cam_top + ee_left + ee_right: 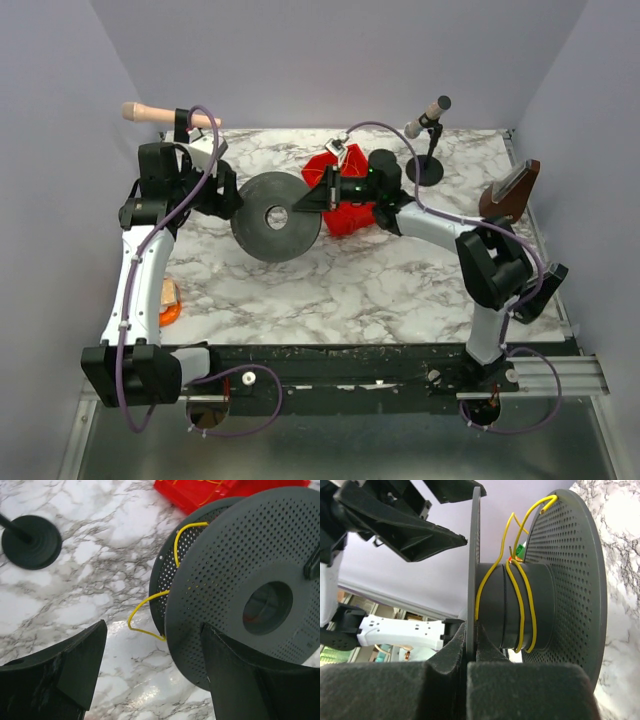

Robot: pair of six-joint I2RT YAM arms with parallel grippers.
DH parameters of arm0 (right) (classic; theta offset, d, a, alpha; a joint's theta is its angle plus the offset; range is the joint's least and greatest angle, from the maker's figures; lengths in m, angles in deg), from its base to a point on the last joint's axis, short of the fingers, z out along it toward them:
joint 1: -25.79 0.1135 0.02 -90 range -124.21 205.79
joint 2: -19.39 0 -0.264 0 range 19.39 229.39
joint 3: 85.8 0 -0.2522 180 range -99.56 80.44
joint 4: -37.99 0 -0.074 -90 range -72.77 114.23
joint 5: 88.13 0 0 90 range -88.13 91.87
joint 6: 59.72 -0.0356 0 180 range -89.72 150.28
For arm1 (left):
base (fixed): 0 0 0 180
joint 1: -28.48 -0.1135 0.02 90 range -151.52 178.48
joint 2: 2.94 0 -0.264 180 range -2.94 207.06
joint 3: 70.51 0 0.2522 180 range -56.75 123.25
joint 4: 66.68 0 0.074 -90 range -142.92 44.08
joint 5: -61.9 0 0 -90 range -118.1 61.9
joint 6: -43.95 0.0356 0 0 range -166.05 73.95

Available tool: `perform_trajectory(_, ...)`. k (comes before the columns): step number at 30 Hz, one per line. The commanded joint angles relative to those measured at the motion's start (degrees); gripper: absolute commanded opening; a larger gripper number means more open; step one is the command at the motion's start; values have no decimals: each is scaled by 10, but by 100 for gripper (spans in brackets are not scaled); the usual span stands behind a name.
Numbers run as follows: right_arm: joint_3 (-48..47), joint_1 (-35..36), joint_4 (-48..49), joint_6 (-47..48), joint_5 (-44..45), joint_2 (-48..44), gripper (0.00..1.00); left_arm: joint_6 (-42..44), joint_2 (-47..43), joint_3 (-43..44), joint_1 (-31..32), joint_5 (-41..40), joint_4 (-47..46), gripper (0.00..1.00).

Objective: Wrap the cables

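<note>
A dark grey perforated spool [275,216] is held up in the air above the table's middle. A thin yellow cable [521,605] runs a few turns round its hub, and one end pokes out past the far flange. A loose yellow loop [145,614] hangs from between the flanges. My right gripper [472,640] is shut on the thin near flange [473,555]. At the spool's left side my left gripper [155,672] is open; one finger [250,680] overlaps the flange's lower edge, the other finger [75,667] stands well apart, and the flange's edge and the yellow loop show between them.
A red container [340,190] holding more yellow wire sits just behind the spool. A microphone stand [425,165] is at the back right, a brown object [510,190] at the right edge, an orange object [168,300] by the left arm, and a wooden handle [160,115] at the back left.
</note>
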Motion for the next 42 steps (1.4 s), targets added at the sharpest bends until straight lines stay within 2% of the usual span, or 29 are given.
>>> perform_trajectory(1,-97,24,-124,42,7,67,1,-38,-9,-21,-15,-126,-44,83)
perform_trajectory(11,-214,35,-212,56,-29,195,1,-28,6,-73,-29,-169,-67,81)
perform_trajectory(17,-219,33,-200,59,-43,207,1,-30,37,-114,-58,-166,-107,52)
perform_trajectory(20,-229,32,-190,59,-83,206,1,-21,50,-124,-71,-150,-118,49)
perform_trajectory(24,-211,25,-148,89,-124,159,1,-18,68,-123,-118,-43,-118,50)
perform_trajectory(27,-200,21,-149,123,-170,120,1,27,57,-122,-126,48,-102,57)
perform_trajectory(29,-190,17,-148,143,-203,98,1,59,40,-120,-126,136,-83,62)
perform_trajectory(32,-172,15,-138,164,-240,64,1,128,5,-112,-127,214,-47,64)
perform_trajectory(38,-151,3,-132,193,-264,0,1,353,9,-38,-126,262,178,63)
perform_trajectory(42,-161,2,-132,197,-267,-19,1,407,2,-28,-125,271,216,53)
